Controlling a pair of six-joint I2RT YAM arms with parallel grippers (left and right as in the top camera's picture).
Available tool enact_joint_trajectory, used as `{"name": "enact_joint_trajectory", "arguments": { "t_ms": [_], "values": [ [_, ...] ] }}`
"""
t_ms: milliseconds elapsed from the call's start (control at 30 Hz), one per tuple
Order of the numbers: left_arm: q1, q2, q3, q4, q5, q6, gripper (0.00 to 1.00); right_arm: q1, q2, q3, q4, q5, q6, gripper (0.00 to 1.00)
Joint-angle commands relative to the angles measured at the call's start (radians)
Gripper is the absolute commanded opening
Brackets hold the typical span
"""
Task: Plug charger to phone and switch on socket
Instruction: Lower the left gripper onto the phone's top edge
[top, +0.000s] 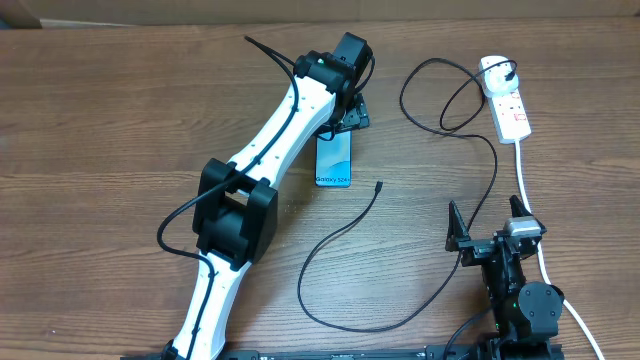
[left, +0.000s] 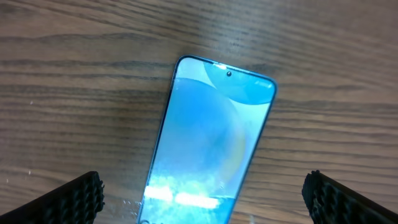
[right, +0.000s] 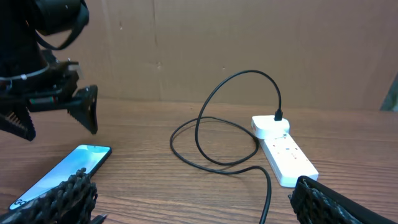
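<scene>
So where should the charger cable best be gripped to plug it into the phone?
Just behind the connector tip of the charger, from straight above, fingers across the cable: that end lies flat and free on the table, beside the phone.

Setting: a robotics lab bench, by the look of it; brown wood-grain laminate table with a white-and-black robot arm reaching over it and a second, black robot arm based at the near edge; plain brown cardboard sheet stands as backdrop behind the far edge; staged items lie spread apart: blue-lit smartphone, white power strip, thin black cable.
</scene>
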Motion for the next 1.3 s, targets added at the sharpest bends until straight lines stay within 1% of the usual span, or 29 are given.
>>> {"name": "enact_joint_trajectory", "arguments": {
  "t_ms": [0,267,567,767,1133,1267],
  "values": [
    [-0.018,0.044,0.014,-0.003,0.010,0.103,1.00,0.006,-0.012,-0.010,0.008,0.006,-0.002,1.00],
    [-0.022,0.100,0.014,-0.015,0.011,0.120,1.00,0.006,-0.012,-0.010,0.008,0.006,-0.002,1.00],
    [-0.029,0.106,0.014,-0.040,0.041,0.121,1.00,0.006,-0.012,-0.010,0.008,0.006,-0.002,1.00],
    [-0.040,0.107,0.013,-0.077,0.043,0.152,0.99,0.006,-0.012,-0.010,0.008,0.006,-0.002,1.00],
    [-0.042,0.107,-0.014,-0.068,0.042,0.155,1.00,0.006,-0.012,-0.010,0.008,0.006,-0.002,1.00],
    [-0.042,0.107,-0.042,-0.037,0.036,0.155,1.00,0.006,-0.012,-0.010,0.008,0.006,-0.002,1.00]
  ]
}}
